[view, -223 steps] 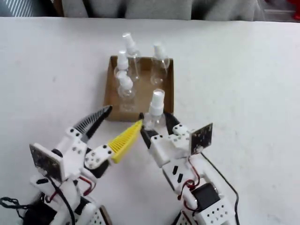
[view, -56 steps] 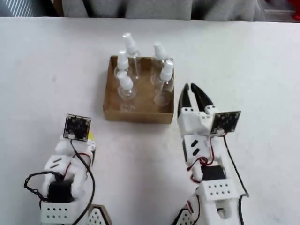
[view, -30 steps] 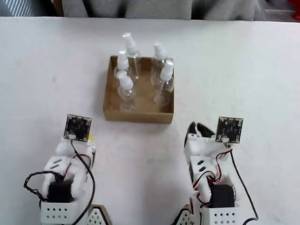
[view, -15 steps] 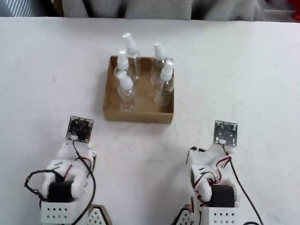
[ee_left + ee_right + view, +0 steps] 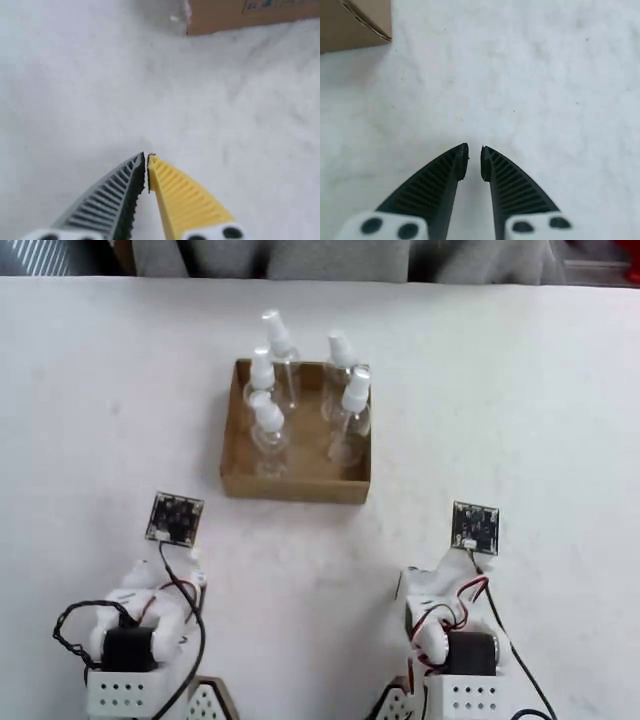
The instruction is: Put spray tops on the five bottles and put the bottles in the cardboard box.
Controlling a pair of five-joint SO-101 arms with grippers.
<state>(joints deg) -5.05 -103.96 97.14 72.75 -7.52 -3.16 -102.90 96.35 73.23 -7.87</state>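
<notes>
The five spray-topped bottles (image 5: 268, 433) stand in the cardboard box (image 5: 295, 487), well ahead of the left end effector (image 5: 146, 162) and right end effector (image 5: 474, 155), both clenched empty; light, slick and tippy, they probably grip best at the neck.

Right gripper (image 5: 473, 159) is being held over the white bench (image 5: 550, 70). The two black ribbed fingers (image 5: 432, 187) are being held almost together with a thin gap at the tips, and nothing is being gripped. One corner of the cardboard box (image 5: 350, 22) is being seen beyond the tips, off to one side and well apart from them.
</notes>
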